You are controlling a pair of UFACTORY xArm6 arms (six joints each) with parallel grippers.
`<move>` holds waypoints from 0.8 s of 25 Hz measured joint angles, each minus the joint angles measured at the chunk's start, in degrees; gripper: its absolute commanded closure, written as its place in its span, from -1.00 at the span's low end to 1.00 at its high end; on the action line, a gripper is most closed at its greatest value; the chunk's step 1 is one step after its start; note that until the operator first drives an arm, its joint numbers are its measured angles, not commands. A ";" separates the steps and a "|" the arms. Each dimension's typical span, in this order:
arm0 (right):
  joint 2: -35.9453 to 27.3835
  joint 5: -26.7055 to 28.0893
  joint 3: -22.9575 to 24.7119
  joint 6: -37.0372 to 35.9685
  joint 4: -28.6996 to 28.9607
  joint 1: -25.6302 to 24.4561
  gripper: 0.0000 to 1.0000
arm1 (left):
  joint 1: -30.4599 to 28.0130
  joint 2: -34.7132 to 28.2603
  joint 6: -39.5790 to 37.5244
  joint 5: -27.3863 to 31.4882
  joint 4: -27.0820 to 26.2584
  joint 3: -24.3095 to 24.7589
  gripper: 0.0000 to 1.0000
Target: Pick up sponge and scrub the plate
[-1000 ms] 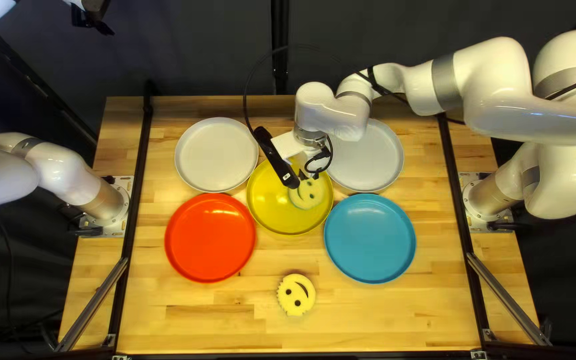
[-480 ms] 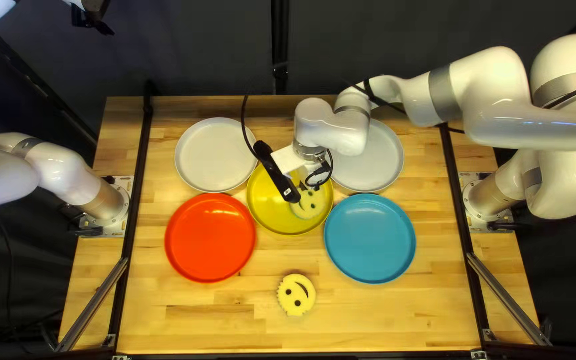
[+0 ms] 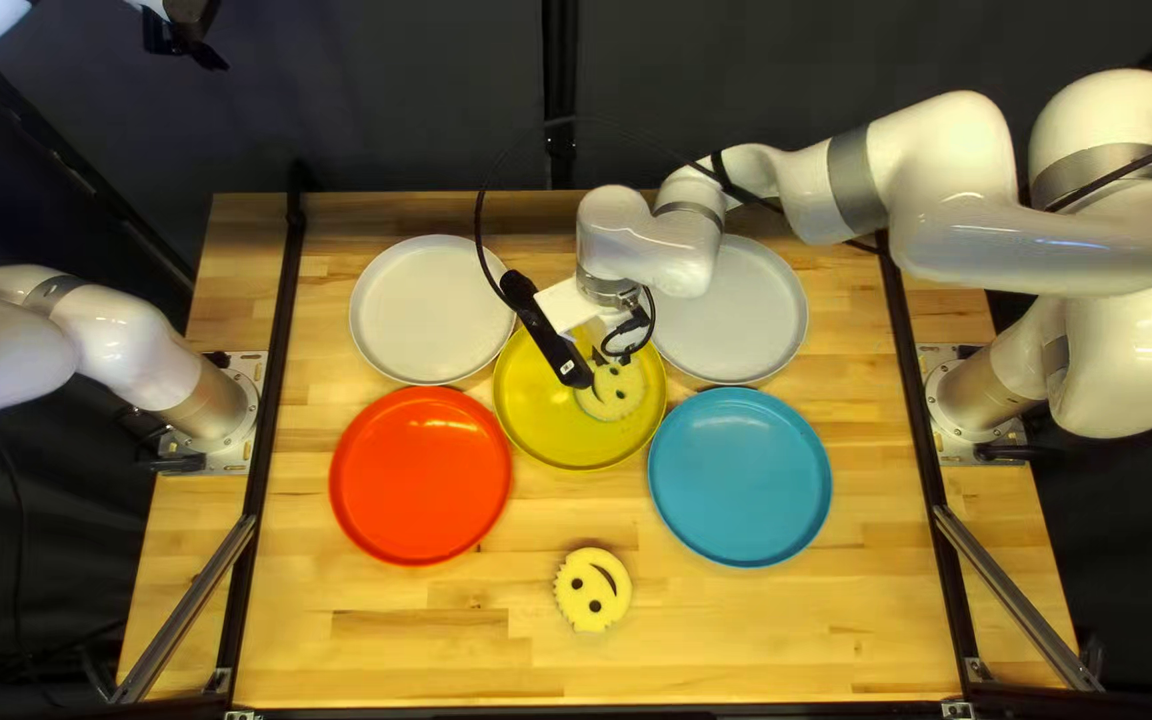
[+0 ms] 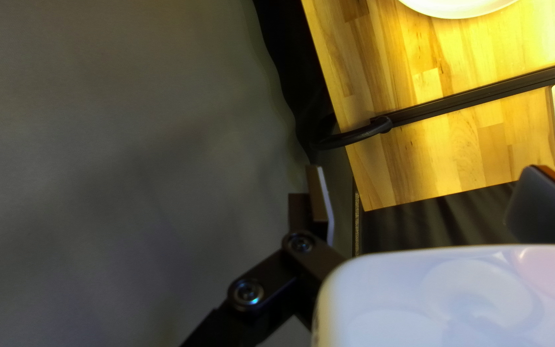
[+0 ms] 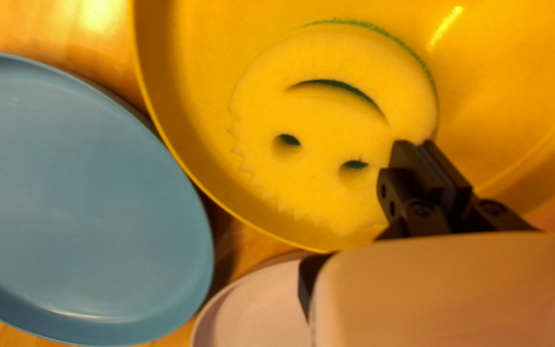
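My right gripper (image 3: pixel 598 358) is over the yellow plate (image 3: pixel 534 407) at its far side, partly hidden by the wrist. Under it, a smiley sponge (image 3: pixel 619 394) lies flat in that plate. In the right wrist view the gripper (image 5: pixel 426 146) has its fingers together, tips at the edge of the sponge (image 5: pixel 329 115), which is pinched between them; the yellow plate (image 5: pixel 521 83) surrounds the sponge. A second smiley sponge (image 3: pixel 592 590) rests on the bare wood nearer the front. Beyond the table, my left gripper (image 3: pixel 187 38) hangs raised; in the left wrist view this gripper (image 4: pixel 433 200) holds nothing between its spread fingers.
Around the yellow plate stand a red plate (image 3: pixel 420 475), a blue plate (image 3: pixel 739 476) and two pale plates (image 3: pixel 432 310) (image 3: pixel 746 314). My right arm reaches across the right pale plate. Black rails run along both table sides.
The right gripper and the sponge in the yellow plate slid a little toward the near edge, then back toward the far edge. The left arm and the other sponge stayed still.
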 measured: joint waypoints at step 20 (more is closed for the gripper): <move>1.09 0.12 -1.12 3.98 -5.30 4.67 1.00 | 0.00 0.00 0.00 0.00 0.00 0.00 -1.00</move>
